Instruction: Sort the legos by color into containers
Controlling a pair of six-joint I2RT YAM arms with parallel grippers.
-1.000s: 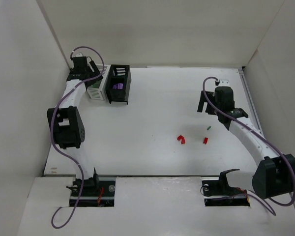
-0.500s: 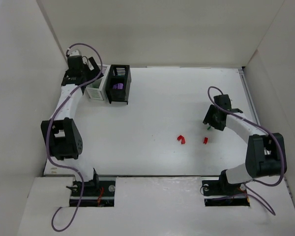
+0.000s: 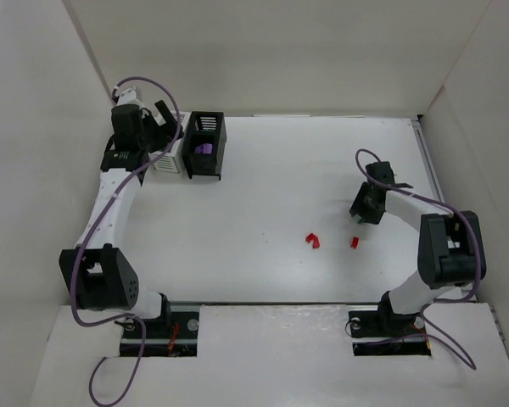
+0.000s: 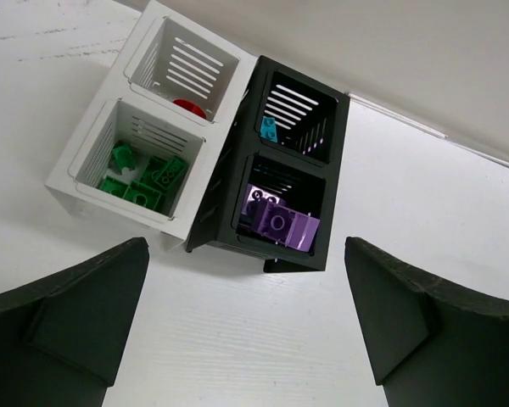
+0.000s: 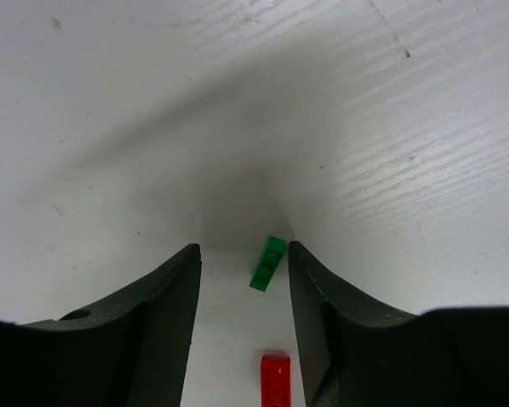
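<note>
Our right gripper (image 5: 243,251) is down close to the table (image 5: 110,102), and its two fingers stand a little way apart. The green lego (image 5: 268,263) lies on the table between them, closer to the finger on the right side of the wrist picture. We cannot tell if that finger touches it. One red lego (image 5: 276,381) lies just behind the green one, nearer the wrist. From above we see a second red piece (image 3: 312,240) further to the left.

Our left gripper (image 4: 244,259) is open wide and looks down at the containers. The white box (image 4: 85,182) and the black box (image 4: 237,165) sit side by side, touching. In the white box, the near part holds green legos (image 4: 144,180) and the far part holds a red brick (image 4: 188,106). In the black box, the near part holds purple legos (image 4: 280,225) and the far part holds a teal lego (image 4: 268,129).

A second ago the right gripper was up higher. Now it has come down around the green lego. The left gripper was right over the white box then. Now it has risen higher, and the left arm (image 3: 110,195) has swung its elbow nearer to its base.
</note>
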